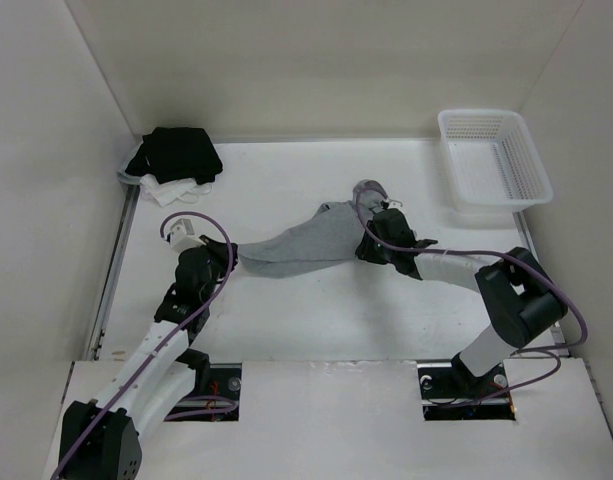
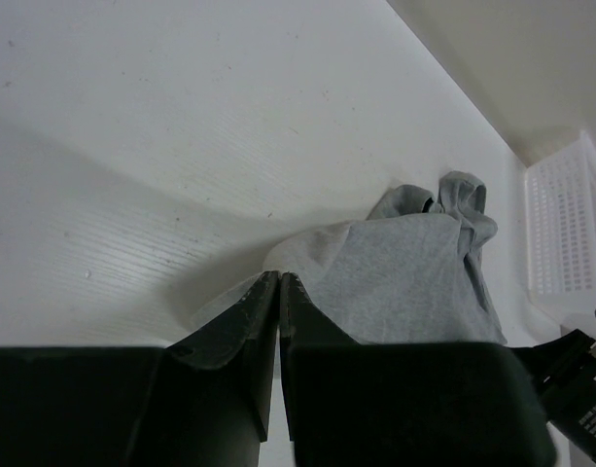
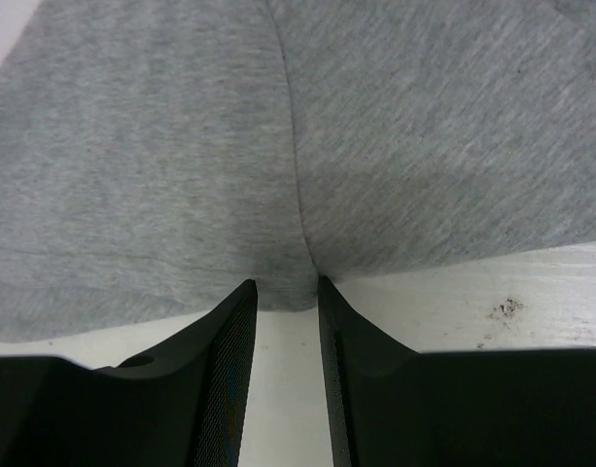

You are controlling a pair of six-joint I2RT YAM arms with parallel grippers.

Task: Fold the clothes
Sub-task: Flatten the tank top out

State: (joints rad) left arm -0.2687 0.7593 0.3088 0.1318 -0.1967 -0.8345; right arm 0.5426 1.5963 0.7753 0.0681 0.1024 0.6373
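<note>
Fabric of the grey garment (image 1: 304,245) is clamped between my left fingers (image 2: 247,336); my right fingers (image 3: 229,379) stand apart at its hem, holding nothing. It lies stretched across the middle of the desk (image 1: 316,320), I think to be flat for folding.

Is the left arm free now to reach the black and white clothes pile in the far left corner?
Probably not yet: the left gripper is shut on the grey shorts. Otherwise only bare table lies before the pile.
</note>
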